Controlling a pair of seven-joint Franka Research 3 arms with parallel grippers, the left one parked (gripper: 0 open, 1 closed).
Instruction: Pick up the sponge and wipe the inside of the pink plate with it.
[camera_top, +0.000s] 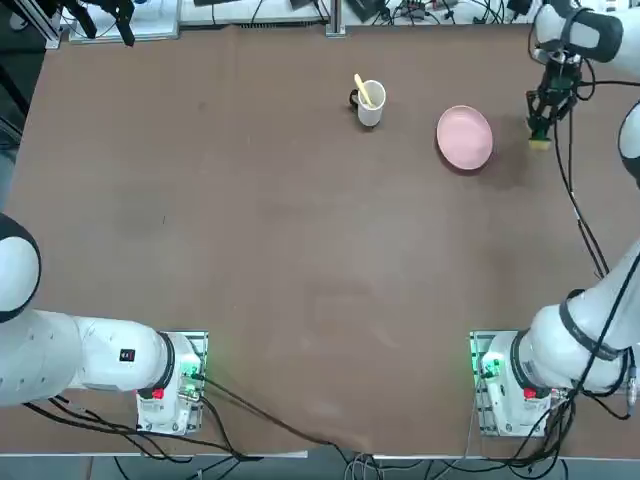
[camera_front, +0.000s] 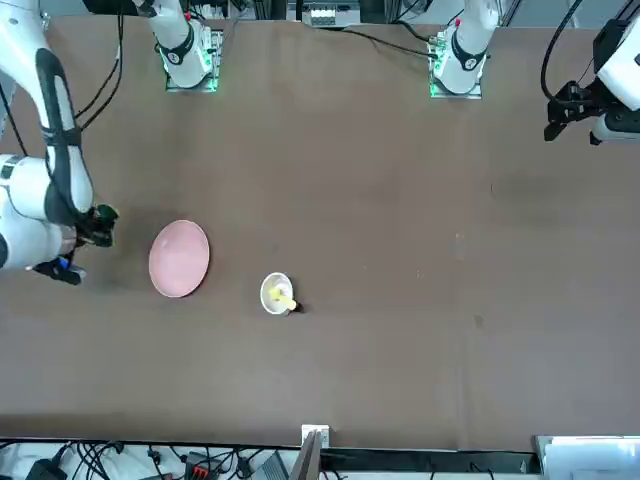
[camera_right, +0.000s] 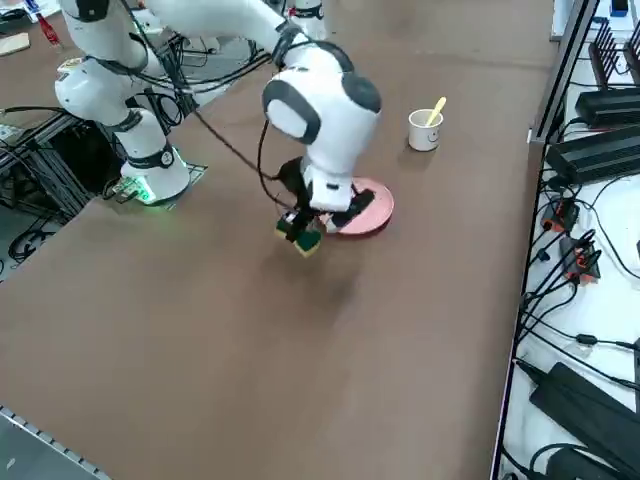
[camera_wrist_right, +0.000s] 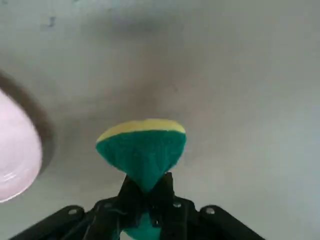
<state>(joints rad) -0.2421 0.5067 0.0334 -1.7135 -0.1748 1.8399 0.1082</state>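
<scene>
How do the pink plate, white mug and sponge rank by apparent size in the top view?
1. pink plate
2. white mug
3. sponge, clamped in the right gripper and partly hidden, so its rank is less sure.

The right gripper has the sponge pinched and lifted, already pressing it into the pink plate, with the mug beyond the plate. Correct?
Not quite. The right gripper does pinch the sponge, but beside the plate, over bare table, as the right side view shows. The mug is beyond the plate.
</scene>
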